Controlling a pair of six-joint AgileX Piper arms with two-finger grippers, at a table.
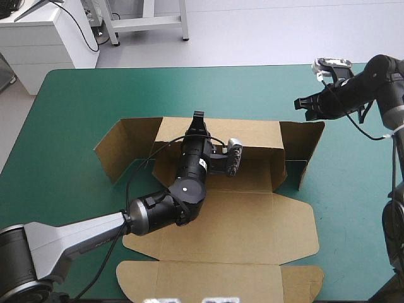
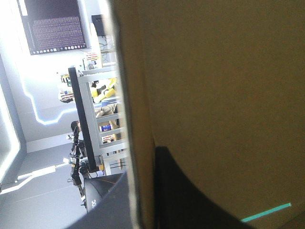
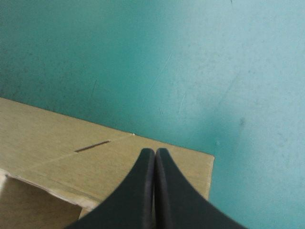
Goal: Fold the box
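I see the brown box [image 1: 252, 221] lying in the middle of the table, on the teal-green cover [image 1: 63, 158]. Most of the box is flat. Its far wall [image 1: 252, 136] stands up, and a flap sticks out at each end of that wall. The near part lies flat, with the lid reaching almost to the near edge of the table. My left gripper [image 1: 198, 120] reaches in over the flat board and sits at the top edge of the far wall, near that wall's left end. In the left wrist view the box [image 2: 214, 86] fills most of what I see. Its thin edge runs right between the black fingers [image 2: 190, 200], one on each side, so the left gripper [image 2: 143, 162] is pinching the board. My right gripper [image 1: 302, 103] is over the far right part of the table, close to the right end flap. In the right wrist view its two fingers are pressed together into one point [image 3: 155, 150] and hold nothing. Under them I see a corner of the box [image 3: 57, 138], and past it the bare cover [image 3: 167, 57].
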